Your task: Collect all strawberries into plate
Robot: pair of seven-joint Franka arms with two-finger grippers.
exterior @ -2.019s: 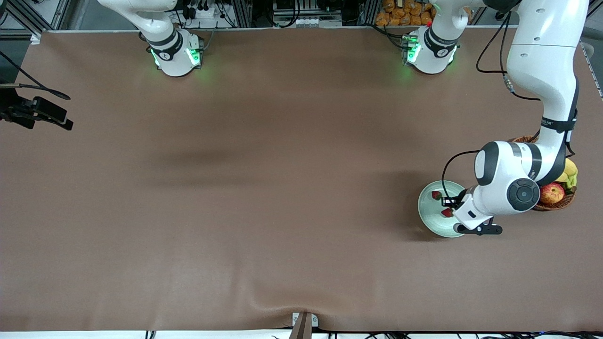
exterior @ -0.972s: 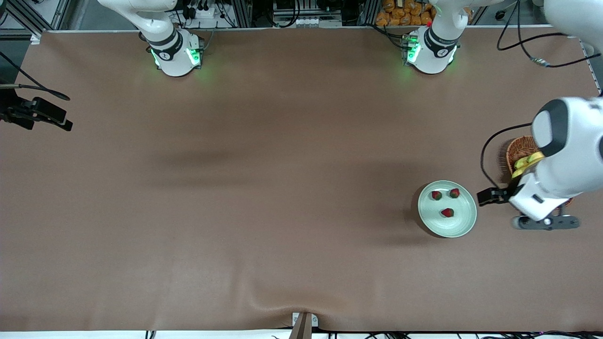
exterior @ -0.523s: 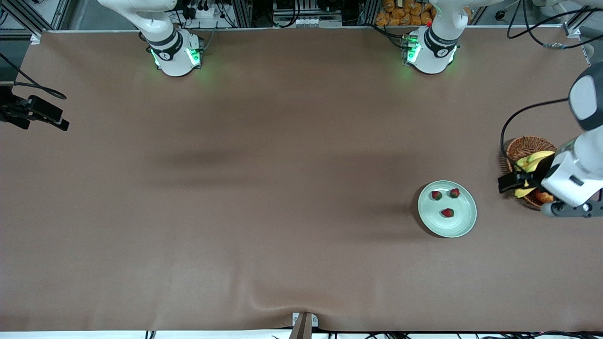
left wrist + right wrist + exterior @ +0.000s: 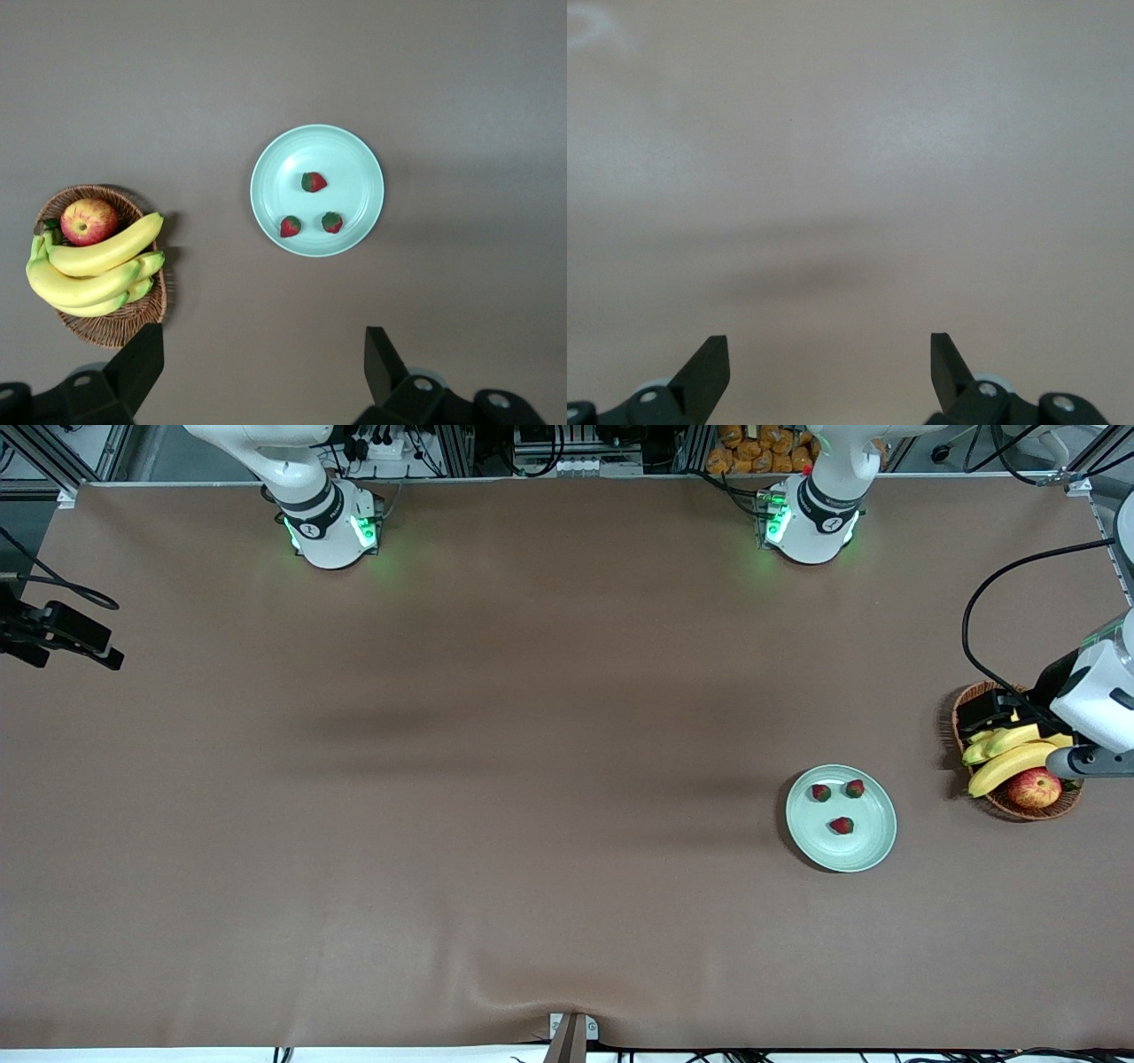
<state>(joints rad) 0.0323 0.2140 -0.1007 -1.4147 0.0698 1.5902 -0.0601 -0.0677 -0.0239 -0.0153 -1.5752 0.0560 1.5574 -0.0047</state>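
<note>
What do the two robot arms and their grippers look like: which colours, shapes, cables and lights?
Both arms are glossy white with rounded segments and black bands at the joints. Green lights glow on each base, and black cables run along the left arm. The left gripper and the right gripper each have two black, wedge-shaped fingers on dark mounts with small silver screws.

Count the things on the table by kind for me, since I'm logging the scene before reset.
Strawberries: 3, all on the plate
Plate: 1
Wicker basket: 1
Bananas: 1 bunch, in the basket
Apple: 1, in the basket
Total: 7
</note>
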